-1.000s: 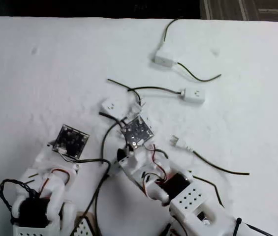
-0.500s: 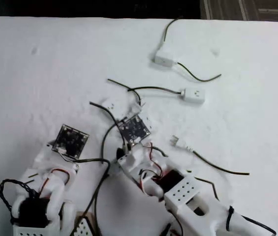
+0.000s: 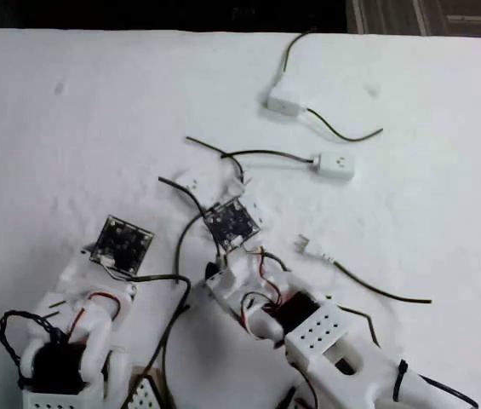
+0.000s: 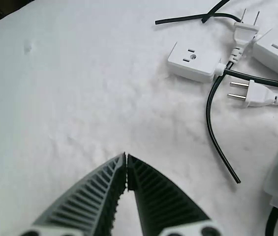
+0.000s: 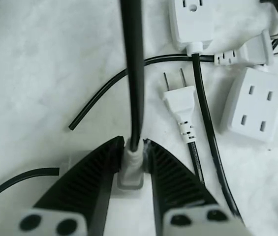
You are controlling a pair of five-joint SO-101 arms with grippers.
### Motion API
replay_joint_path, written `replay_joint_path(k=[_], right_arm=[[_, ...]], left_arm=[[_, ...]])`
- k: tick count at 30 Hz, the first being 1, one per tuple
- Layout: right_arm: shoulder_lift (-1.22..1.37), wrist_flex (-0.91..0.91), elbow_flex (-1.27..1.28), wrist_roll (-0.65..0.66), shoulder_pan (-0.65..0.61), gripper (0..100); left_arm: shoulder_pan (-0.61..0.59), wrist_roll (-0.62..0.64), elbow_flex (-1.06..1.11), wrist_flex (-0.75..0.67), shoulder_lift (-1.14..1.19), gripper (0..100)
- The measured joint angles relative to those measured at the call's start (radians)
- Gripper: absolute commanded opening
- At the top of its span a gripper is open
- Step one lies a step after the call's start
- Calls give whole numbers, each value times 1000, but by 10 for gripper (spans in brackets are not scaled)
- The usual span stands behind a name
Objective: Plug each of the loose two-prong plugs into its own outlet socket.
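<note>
High view: right arm (image 3: 308, 332) reaches mid-table among cords; loose plug (image 3: 310, 247) lies just right of it, socket (image 3: 335, 164) farther.
Left wrist view: left gripper (image 4: 126, 169) fingers pressed together, empty.
Right wrist view: right gripper (image 5: 131, 146) clamps white cord-end body (image 5: 130, 172); second plug (image 5: 178, 98) lies beside it.
Plugs judged light and rigid, with springy cords; grip body sides, not prongs.

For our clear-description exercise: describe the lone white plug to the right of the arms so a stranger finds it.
Find the white table, then the right arm. Just right of its wrist lies a white two-prong plug, black cord trailing right; unlike the other plugs, no socket lies beside it.
</note>
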Motion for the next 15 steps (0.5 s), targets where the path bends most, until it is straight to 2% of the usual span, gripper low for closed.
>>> replay_joint_path(k=[15], right_arm=[[-2, 14, 0, 0, 0, 17]], left_arm=[[-6, 0, 0, 0, 0, 26]])
